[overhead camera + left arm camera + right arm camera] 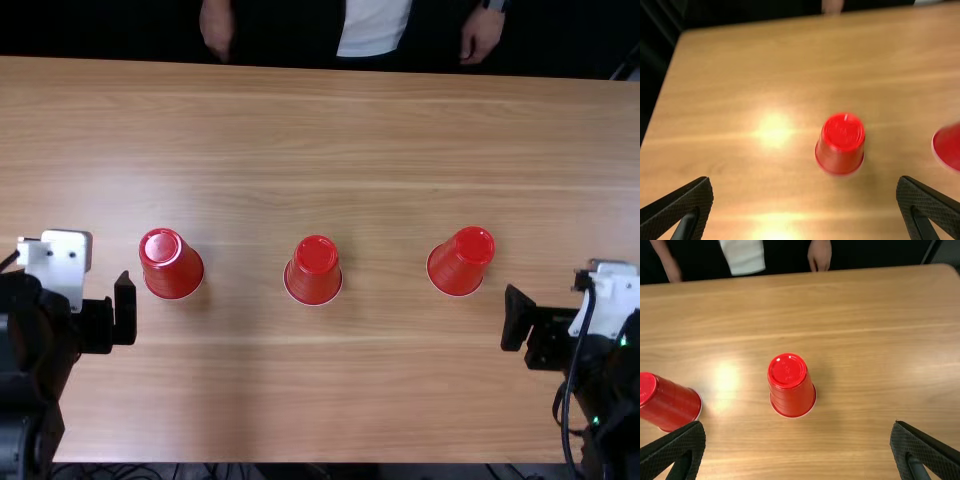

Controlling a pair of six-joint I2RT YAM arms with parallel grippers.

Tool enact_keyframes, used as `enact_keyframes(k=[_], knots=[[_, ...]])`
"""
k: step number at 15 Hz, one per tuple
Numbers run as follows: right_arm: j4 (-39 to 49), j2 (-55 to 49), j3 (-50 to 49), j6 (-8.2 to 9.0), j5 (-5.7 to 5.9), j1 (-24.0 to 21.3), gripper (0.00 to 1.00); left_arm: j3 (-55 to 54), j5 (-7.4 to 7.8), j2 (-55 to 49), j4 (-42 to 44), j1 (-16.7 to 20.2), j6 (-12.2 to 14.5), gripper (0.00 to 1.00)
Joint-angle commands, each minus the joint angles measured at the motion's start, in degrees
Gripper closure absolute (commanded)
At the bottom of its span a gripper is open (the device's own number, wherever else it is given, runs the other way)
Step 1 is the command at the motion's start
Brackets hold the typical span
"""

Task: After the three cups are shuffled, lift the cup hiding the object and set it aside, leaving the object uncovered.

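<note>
Red plastic cups: you are seeing left cup (170, 265), middle cup (313, 270) and right cup (461, 262) standing inverted in a row.
Left gripper (802, 182): hovering released near left cup.
Right gripper (796, 426): hovering released near right cup.

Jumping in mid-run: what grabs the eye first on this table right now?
Three upside-down red cups stand in a row across the table: left cup, middle cup, right cup. The left gripper and right gripper flank the row, fingers open, touching nothing.
</note>
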Motion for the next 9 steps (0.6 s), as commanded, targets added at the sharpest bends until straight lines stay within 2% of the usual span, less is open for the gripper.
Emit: enact_keyframes(k=[1,2,5,7,9], knots=[[-1.02,3.21,4.09,-2.05,0.18,-0.2,0.0,4.93,0.38,2.87,-3.62,0.76,-0.08,0.0],[-2.5,5.76,5.85,-3.0,0.18,-0.2,0.0,6.33,0.38,4.45,-5.62,0.67,-0.08,0.0],[-4.4,12.0,8.75,-3.21,0.18,-0.11,0.0,7.48,0.27,8.93,-6.78,0.85,-0.08,0.0],[-4.5,16.66,10.15,-3.52,0.18,0.6,0.0,9.67,0.27,12.27,-11.74,0.85,-0.19,0.0],[-4.5,20.79,11.56,-6.16,0.18,1.83,0.0,10.9,0.38,14.29,-13.85,0.67,-0.19,0.0]])
